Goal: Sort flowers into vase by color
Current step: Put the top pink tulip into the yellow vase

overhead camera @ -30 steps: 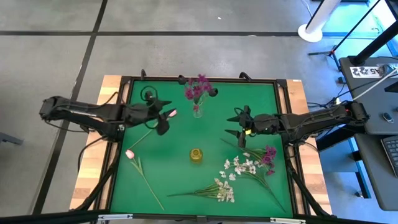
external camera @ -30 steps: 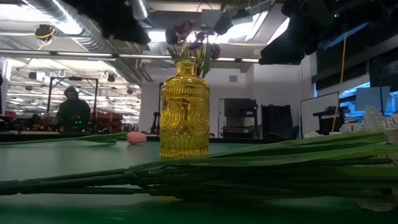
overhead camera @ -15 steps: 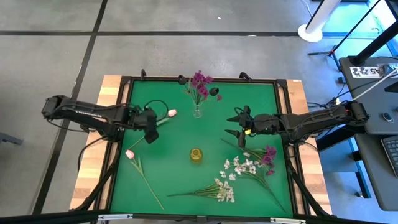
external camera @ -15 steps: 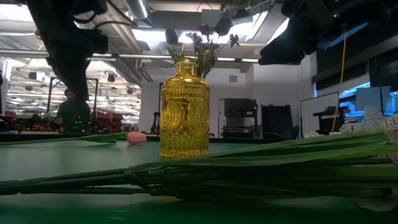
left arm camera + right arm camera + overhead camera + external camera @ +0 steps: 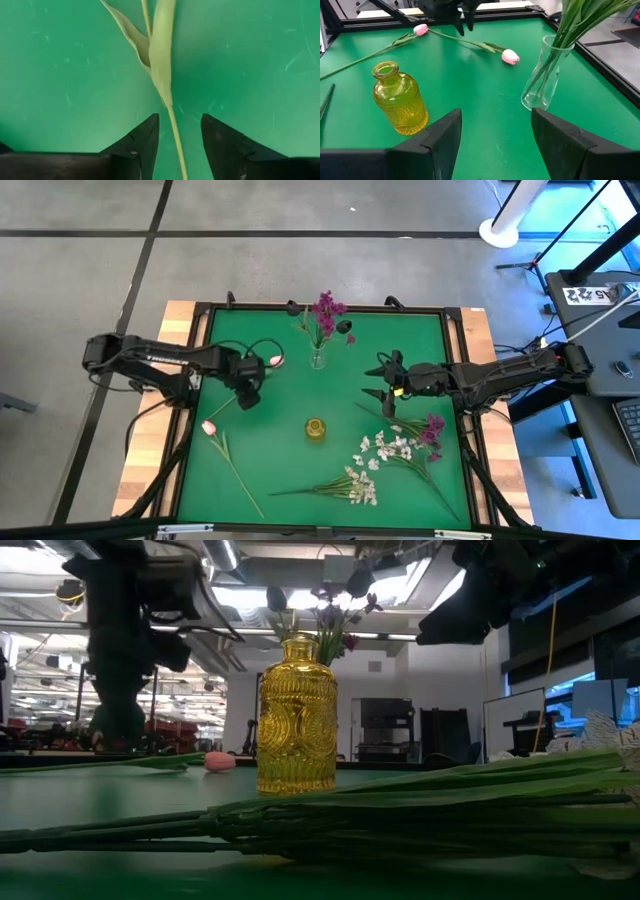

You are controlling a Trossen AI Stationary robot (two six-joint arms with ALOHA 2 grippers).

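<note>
A pink tulip lies flat on the green mat, bud [image 5: 275, 361] near the glass vase, stem [image 5: 228, 404] running toward the near left. My left gripper [image 5: 249, 396] points down over this stem, open, one finger on each side of it [image 5: 176, 142], touching nothing that I can see. A clear glass vase [image 5: 318, 360] holds magenta-purple flowers [image 5: 325, 312]. A yellow glass bottle vase [image 5: 315, 429] stands empty mid-table. My right gripper [image 5: 384, 383] is open and empty above the mat, right of the vases; its wrist view [image 5: 495, 145] looks toward both.
A second pink tulip [image 5: 209, 427] lies at the near left. White blossom sprays [image 5: 385, 448] [image 5: 358, 486] and a magenta cluster [image 5: 433, 428] lie at the near right. A raised black frame [image 5: 196, 410] edges the mat. In the low view the stems [image 5: 400, 812] fill the foreground.
My left gripper has gone from beside the glass vase toward the near left and down, and now stands over the tulip's stem. The purple flowers in the glass vase have swung a little toward the far right.
</note>
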